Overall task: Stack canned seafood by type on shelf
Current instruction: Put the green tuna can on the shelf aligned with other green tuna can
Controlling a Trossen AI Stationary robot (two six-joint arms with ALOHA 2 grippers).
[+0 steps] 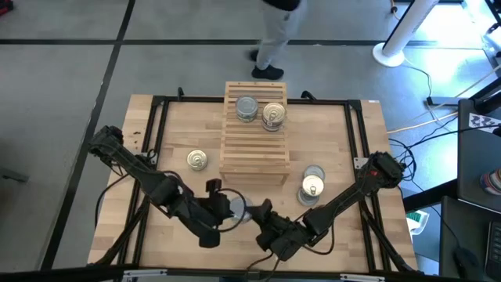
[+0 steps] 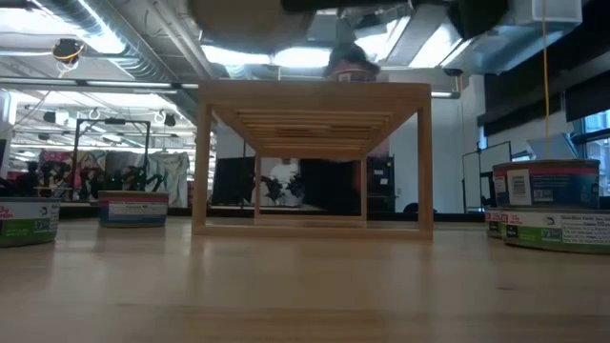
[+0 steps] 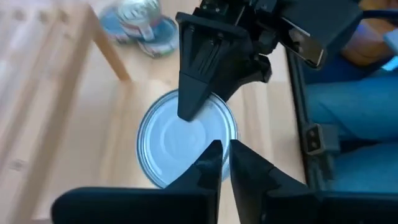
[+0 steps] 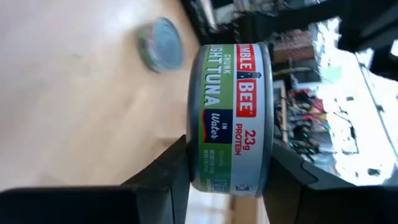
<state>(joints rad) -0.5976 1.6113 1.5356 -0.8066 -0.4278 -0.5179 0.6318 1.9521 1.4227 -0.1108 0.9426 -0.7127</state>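
A green-labelled tuna tin [image 4: 231, 118] with a plain silver top [image 3: 186, 146] hangs above the table in front of the shelf, with my right gripper [image 4: 227, 177] shut on it. My left gripper [image 3: 225, 163] is shut just above the tin's near rim with nothing between its fingers; I cannot tell whether it touches the tin. The light-wood slatted shelf [image 1: 254, 137] stands mid-table with two tins [image 1: 246, 108] [image 1: 273, 115] on its far end. Two tins rest on the table left of the shelf. A stack of three tins [image 1: 312, 185] stands on its right. My right gripper pinches the tin between its two fingers, one finger [image 3: 194, 87] on the silver top [image 3: 186, 124] and the other under the bottom face. The fingers come about level from the table's near right. The tin is lifted clear of the table, its label [image 4: 224, 93] facing the wrist.
A black frame [image 1: 156, 102] runs around the tabletop. In the low view, tins stand at the left [image 2: 133, 208] [image 2: 24, 221] and right [image 2: 546, 205] of the shelf [image 2: 315, 157]. A person's legs [image 1: 270, 47] show beyond the far edge. Bare table lies before the shelf.
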